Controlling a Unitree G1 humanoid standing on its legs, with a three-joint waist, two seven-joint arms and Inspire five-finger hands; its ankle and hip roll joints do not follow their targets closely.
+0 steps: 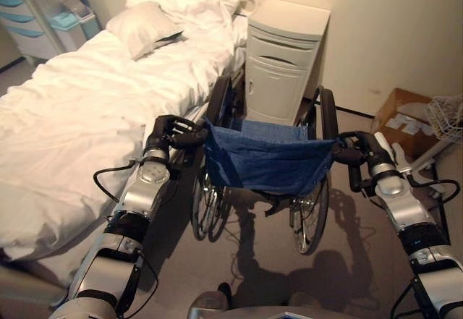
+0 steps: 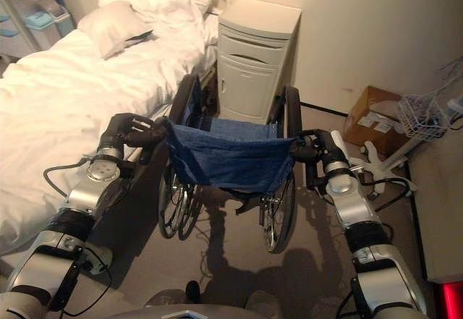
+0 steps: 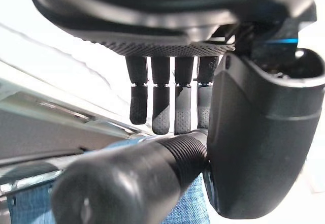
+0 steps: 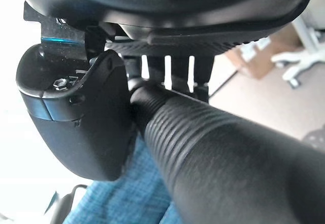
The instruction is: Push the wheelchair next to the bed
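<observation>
Blue denim forms the backrest of the wheelchair point(image 1: 264, 161), which stands at the centre of the head views with its left wheels just beside the edge of the bed point(image 1: 87, 109). The bed, under a white duvet with a pillow point(image 1: 142, 28) near its head, runs from about seven o'clock up to eleven o'clock. A pale bedside cabinet point(image 1: 283, 58) stands at twelve o'clock, directly ahead of the chair, close to its front.

The left hand point(image 1: 168, 135) sits at nine o'clock of the backrest, its fingers point(image 3: 161, 113) and thumb curled round the ribbed left push handle point(image 3: 127, 181). The right hand point(image 2: 318, 147) sits at three o'clock, wrapped in the same way round the right push handle point(image 4: 213, 148); in its wrist view the grip runs between thumb and fingers. So both hands hold a handle firmly.

The step in hand looks like the push itself, and late in it: the chair already lies alongside the mattress. What remains, as I judge it, is only a small, even nudge forward, with both arms driving together so the chair does not swing. The cabinet leaves little room ahead, and the left wheel has little clearance from the bed frame, so care is needed. A cardboard box point(image 1: 405, 120) and a white wire basket point(image 1: 447, 116) sit at two o'clock, well apart from the path.
</observation>
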